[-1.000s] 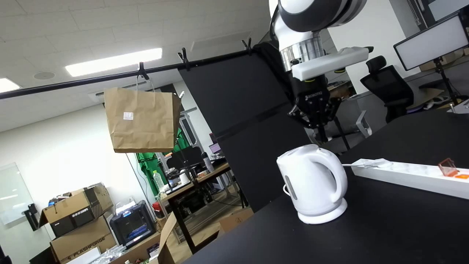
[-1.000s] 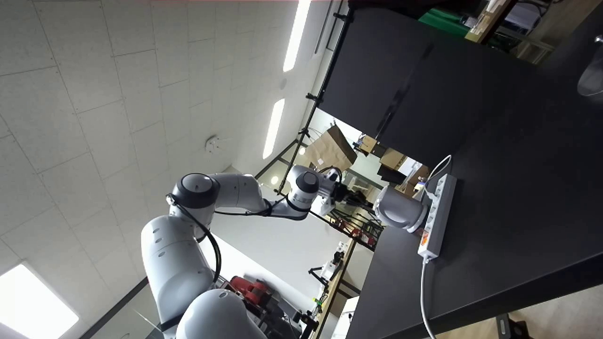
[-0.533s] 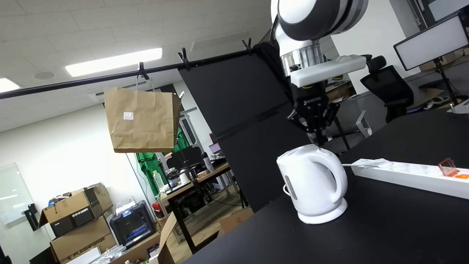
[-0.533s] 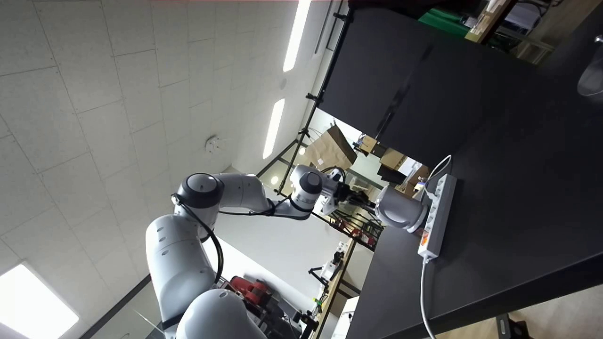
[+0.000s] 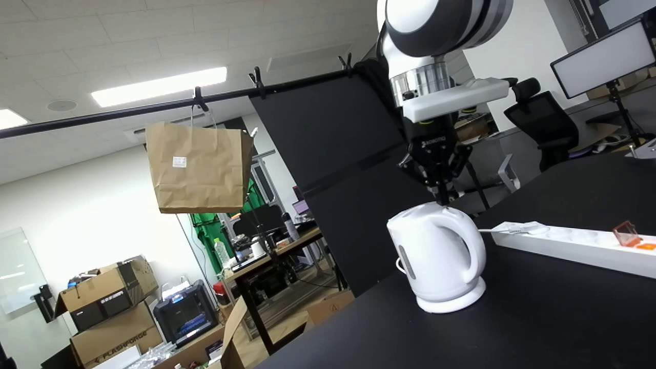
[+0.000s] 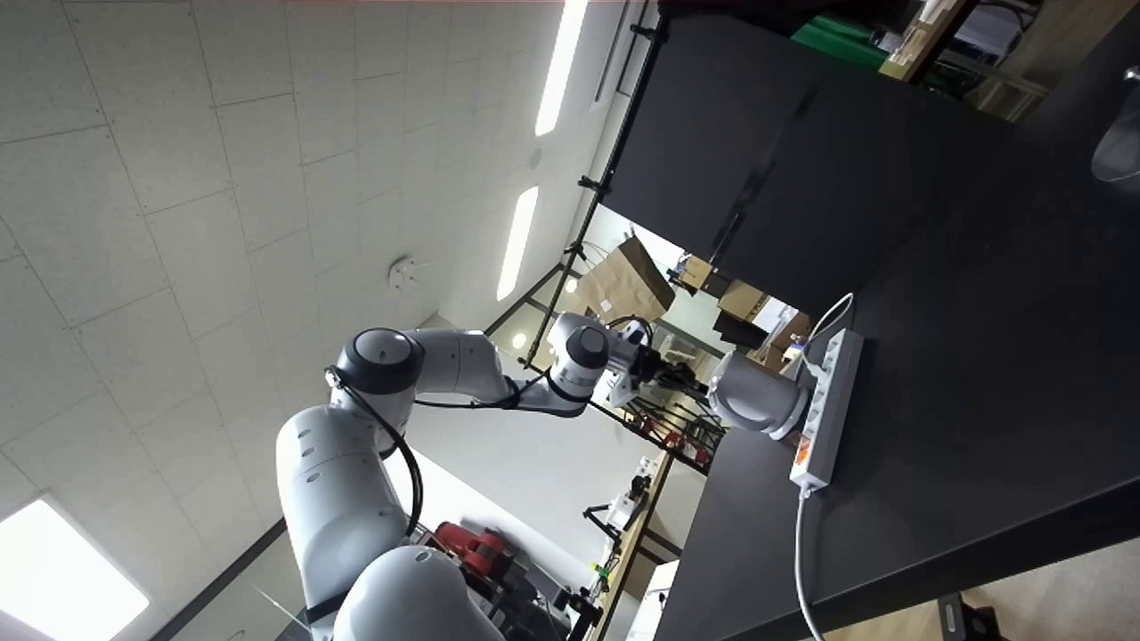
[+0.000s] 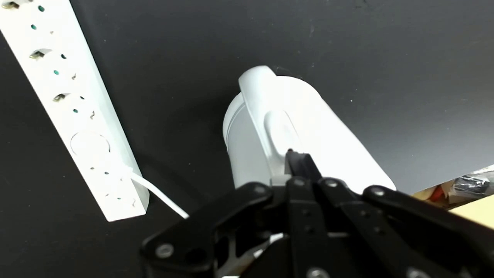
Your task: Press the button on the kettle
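The white kettle (image 5: 435,251) stands upright on its round base on the black table. It also shows in an exterior view (image 6: 744,392) and in the wrist view (image 7: 332,139), with its handle (image 7: 259,96) facing up the picture. My gripper (image 5: 442,199) is shut and empty, pointing down at the top of the kettle near the handle's upper end. In the wrist view its fingertips (image 7: 303,162) lie together over the kettle's top. I cannot tell whether they touch it. The button cannot be made out; the fingers may hide it.
A long white power strip (image 5: 579,246) lies beside the kettle, with a cord (image 7: 160,195) running from it toward the kettle. It also shows in an exterior view (image 6: 828,409) and the wrist view (image 7: 77,116). A black panel (image 5: 353,205) hangs behind the table.
My gripper has moved down toward the kettle's top, then slightly to the left in an exterior view. It stays shut. The kettle and power strip have not moved.
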`<state>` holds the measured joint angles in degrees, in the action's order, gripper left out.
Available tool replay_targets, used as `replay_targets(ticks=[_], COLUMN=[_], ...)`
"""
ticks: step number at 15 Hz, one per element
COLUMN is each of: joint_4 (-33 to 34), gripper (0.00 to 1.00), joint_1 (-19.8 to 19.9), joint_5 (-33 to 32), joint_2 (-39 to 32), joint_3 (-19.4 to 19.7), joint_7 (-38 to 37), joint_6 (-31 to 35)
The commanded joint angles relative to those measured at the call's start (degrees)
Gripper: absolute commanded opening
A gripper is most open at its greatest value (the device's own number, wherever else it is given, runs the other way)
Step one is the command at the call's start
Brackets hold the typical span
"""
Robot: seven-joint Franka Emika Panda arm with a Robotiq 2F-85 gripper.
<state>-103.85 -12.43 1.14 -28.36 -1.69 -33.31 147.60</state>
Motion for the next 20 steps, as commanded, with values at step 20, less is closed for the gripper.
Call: replay_targets(ticks=[20], joint_4=[-0.08], gripper=[0.0], joint_1=[-3.97], joint_5=[-1.57], joint_2=[-1.74], joint_3=[3.73], joint_7=[-1.13], joint_6=[8.13])
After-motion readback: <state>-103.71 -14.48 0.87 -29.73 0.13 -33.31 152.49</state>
